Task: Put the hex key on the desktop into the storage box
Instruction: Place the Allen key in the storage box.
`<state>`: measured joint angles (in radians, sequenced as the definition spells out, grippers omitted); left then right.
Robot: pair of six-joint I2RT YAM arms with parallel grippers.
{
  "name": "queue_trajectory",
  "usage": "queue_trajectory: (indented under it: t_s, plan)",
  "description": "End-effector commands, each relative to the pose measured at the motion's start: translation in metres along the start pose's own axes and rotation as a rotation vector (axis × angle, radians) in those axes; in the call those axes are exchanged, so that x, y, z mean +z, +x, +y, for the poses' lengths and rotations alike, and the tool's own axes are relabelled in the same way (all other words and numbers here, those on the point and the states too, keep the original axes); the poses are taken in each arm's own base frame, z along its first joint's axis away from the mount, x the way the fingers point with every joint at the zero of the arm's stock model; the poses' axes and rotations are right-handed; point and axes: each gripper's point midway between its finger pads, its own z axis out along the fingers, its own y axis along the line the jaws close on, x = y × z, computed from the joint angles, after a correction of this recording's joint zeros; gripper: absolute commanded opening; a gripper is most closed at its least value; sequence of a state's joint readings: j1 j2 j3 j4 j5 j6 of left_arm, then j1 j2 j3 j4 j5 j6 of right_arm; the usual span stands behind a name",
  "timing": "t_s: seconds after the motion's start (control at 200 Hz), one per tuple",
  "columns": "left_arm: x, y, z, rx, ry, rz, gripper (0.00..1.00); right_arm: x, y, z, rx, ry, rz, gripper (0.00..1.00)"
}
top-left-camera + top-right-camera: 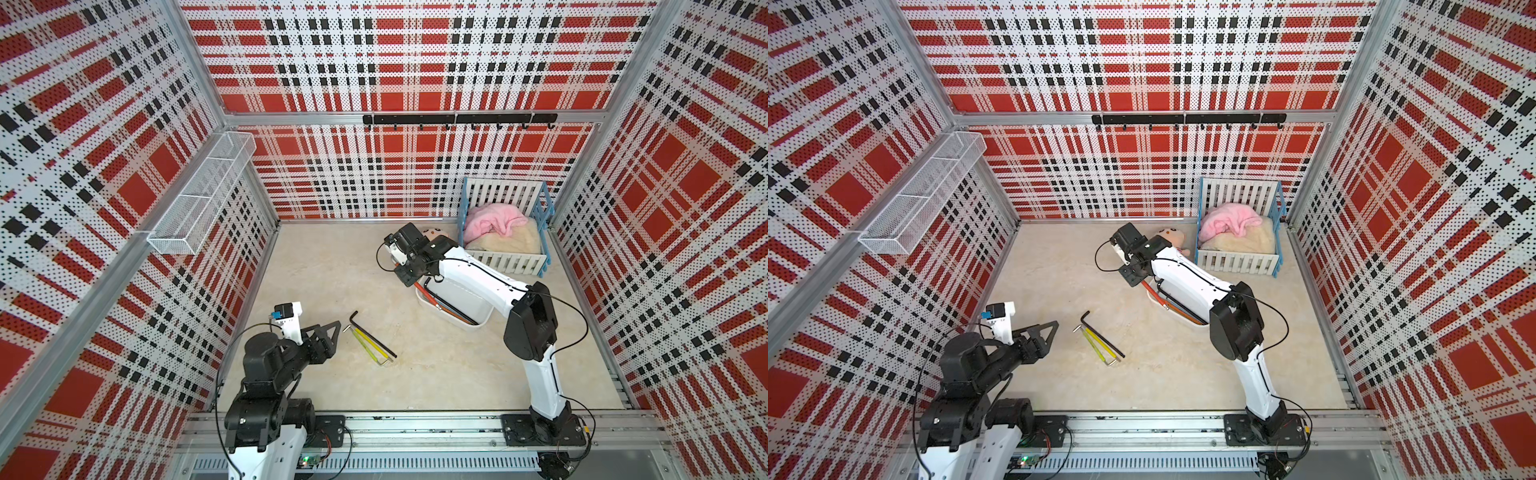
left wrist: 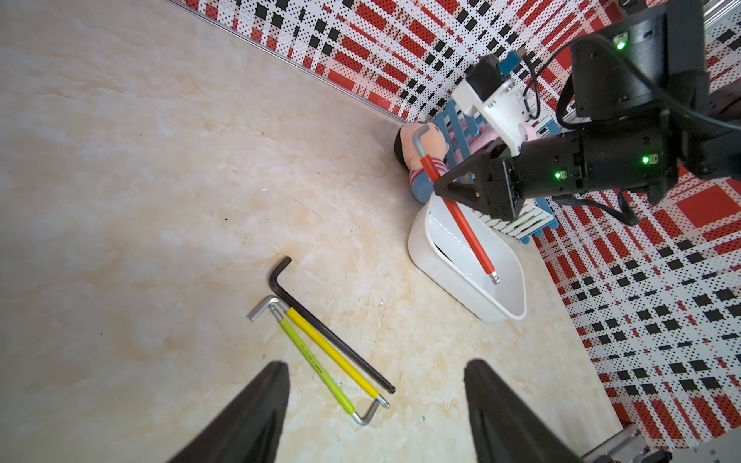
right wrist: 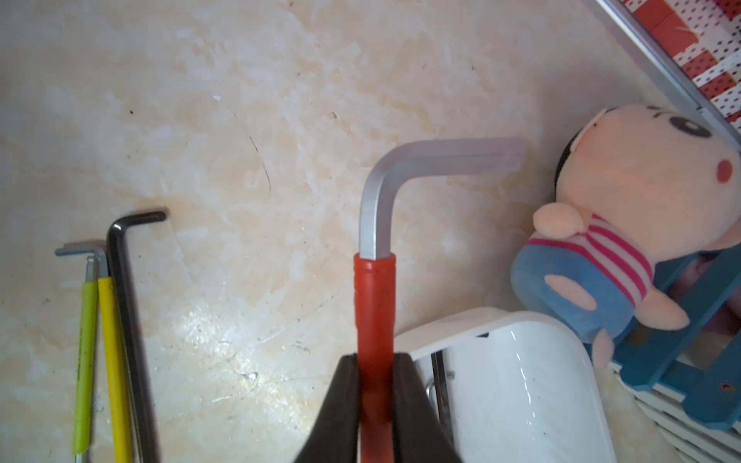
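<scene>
- Right wrist view first: the right fingers [image 3: 341,405] are clamped tight on the red sleeve of the red key [image 3: 375,304], with the bent steel end sticking out past them.
- In the left wrist view the same key hangs tilted over the edge of the box [image 2: 445,276]. Its long end points down towards the box, not inside it yet, and its bend is up in the air. The tip isn't touching the bottom yet.
- So we'd say this key is almost done. It's at the box's left edge and needs moving right and lowering before letting go.
- The left fingers [image 2: 256,409] are spread wide with nothing between them. They hover over the worktop [image 2: 160,160] near the loose keys.
- Three keys are left on the worktop, well apart from the box: the black key [image 2: 337,342], yellow key [image 2: 333,353] and green key [image 2: 316,366]. They lie side by side, pretty much touching.
- In a top view there's an orange streak [image 1: 456,316] and a dark line along the box floor. We think those are keys already dropped in, but the right arm covers most of the box, so no promises.
- Our rough tally: one key still held, maybe a couple already in, three to go.
</scene>
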<state>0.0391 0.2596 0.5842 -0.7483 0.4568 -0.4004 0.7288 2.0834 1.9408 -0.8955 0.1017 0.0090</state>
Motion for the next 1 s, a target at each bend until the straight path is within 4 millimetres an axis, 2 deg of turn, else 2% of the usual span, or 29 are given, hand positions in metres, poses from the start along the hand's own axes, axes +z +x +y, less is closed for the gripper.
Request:
queue_trajectory:
  t_s: [0.0, 0.19, 0.321, 0.436, 0.601, 0.997]
  plan:
    - [0.001, -0.004, 0.001, 0.01, 0.001, -0.02, 0.74, -0.035, -0.009, -0.026, -0.013, -0.009, -0.094, 0.0]
    - [0.001, -0.005, 0.002, 0.007, -0.006, -0.024, 0.74, -0.037, 0.025, -0.064, -0.031, 0.041, -0.039, 0.0]
    - [0.0, -0.005, 0.001, 0.008, -0.004, -0.026, 0.74, -0.031, 0.046, -0.077, -0.059, 0.064, -0.003, 0.0]
    - [0.0, -0.005, 0.001, 0.007, -0.004, -0.028, 0.74, -0.022, 0.063, -0.079, -0.103, 0.068, 0.032, 0.0]
    - [0.0, -0.005, 0.002, 0.007, -0.006, -0.026, 0.74, -0.008, 0.076, -0.079, -0.136, 0.075, 0.06, 0.0]
    - [0.0, -0.006, 0.002, 0.003, -0.011, -0.03, 0.74, 0.019, 0.09, -0.069, -0.161, 0.027, 0.087, 0.0]
